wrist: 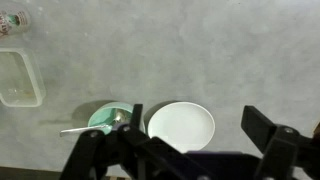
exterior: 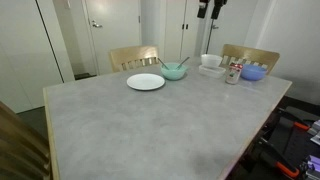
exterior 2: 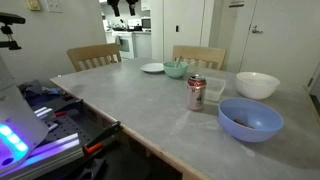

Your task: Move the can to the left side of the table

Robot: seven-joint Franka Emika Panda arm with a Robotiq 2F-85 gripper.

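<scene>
The can (exterior: 233, 72) is a small silver drink can with red markings, standing upright on the grey speckled table (exterior: 150, 120). In the first exterior view it sits between a clear plastic container and the blue bowl (exterior 2: 250, 119); here it is the can (exterior 2: 197, 92). In the wrist view its printed side shows at the far upper left (wrist: 12, 20). My gripper (exterior: 212, 8) hangs high above the table, away from the can, and only its lower part shows (exterior 2: 125, 5). In the wrist view the gripper (wrist: 200, 113) is open and empty above the white plate.
A white plate (wrist: 181, 125) and a teal bowl with a spoon (wrist: 108, 118) lie below me. A clear container (wrist: 18, 78) and a white bowl (exterior 2: 257, 85) stand near the can. Two wooden chairs (exterior: 133, 57) stand at the far edge.
</scene>
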